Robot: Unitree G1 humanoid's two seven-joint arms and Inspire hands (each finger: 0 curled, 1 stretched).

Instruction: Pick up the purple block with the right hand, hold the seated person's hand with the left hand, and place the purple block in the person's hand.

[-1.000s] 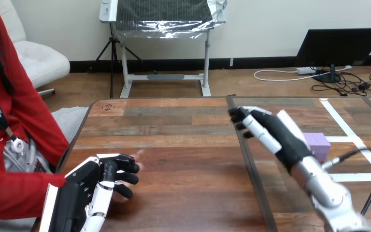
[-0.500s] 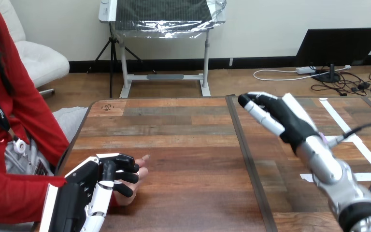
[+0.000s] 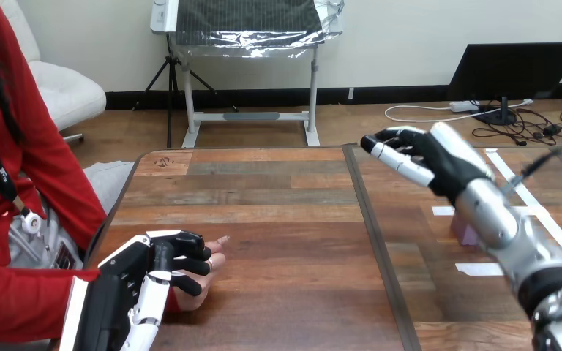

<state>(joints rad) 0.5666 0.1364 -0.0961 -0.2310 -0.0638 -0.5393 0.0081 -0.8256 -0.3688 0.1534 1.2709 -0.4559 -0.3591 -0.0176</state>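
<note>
The purple block [image 3: 462, 232] lies on the right half of the table, mostly hidden behind my right forearm; just a sliver shows. My right hand [image 3: 428, 157] hovers above the table, up and to the left of the block, open with fingers slightly bent and nothing in it. At the lower left my left hand [image 3: 150, 274] hovers over the person's hand [image 3: 208, 267], its black fingers curled above it. The person's fingertips stick out to the right past my fingers.
White tape lines [image 3: 483, 269] mark the table's right part around the block. A dark seam [image 3: 372, 219] splits the tabletop down its middle. The person's red sleeve [image 3: 15, 292] lies along the table's left edge.
My right hand has moved further out over the table and turned, and its forearm now covers most of the block. The person's hand has slid a little further out from under my left fingers.
</note>
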